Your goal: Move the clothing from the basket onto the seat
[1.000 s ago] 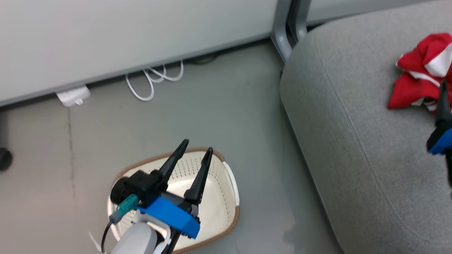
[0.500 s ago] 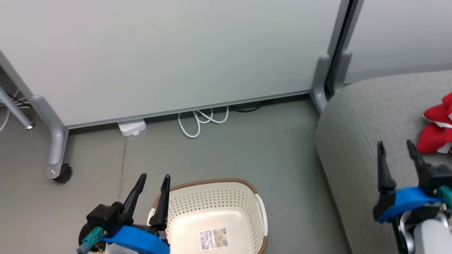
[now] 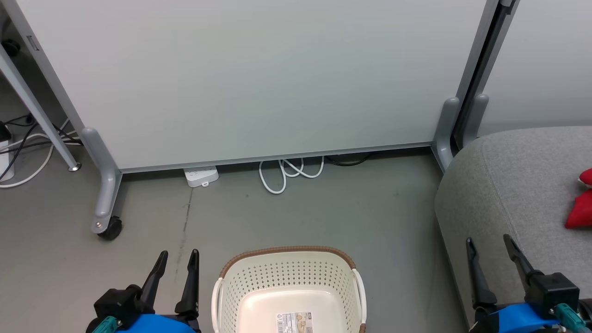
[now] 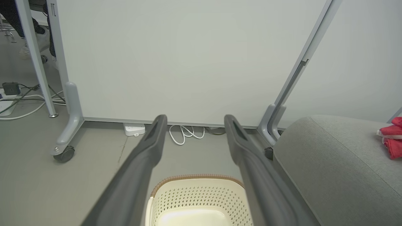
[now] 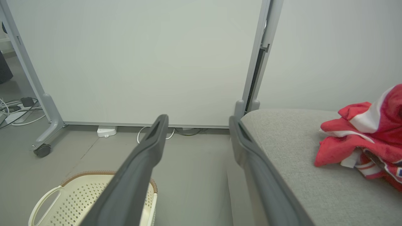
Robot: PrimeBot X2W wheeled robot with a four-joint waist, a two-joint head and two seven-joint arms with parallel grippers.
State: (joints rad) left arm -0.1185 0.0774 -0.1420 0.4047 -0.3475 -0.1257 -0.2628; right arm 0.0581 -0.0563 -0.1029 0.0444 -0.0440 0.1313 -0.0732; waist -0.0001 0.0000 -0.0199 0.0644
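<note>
Clothing (image 5: 370,138) lay on the seat (image 5: 298,141) right of the right claw (image 3: 488,239), the basket (image 3: 286,252) between it and the left claw (image 3: 178,253) looked bare, both spread and unladen, job seemingly done.

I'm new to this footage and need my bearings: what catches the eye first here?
The bright red clothing lies bunched on the grey sofa at the right. On the floor stands the cream perforated basket, its visible bottom bare but for a label sticker. The left gripper and right gripper flank it, fingers apart, holding nothing.

Open floor (image 3: 397,259) between basket (image 3: 289,277), sofa (image 3: 508,185); partition (image 3: 259,78) (wheeled) behind.
</note>
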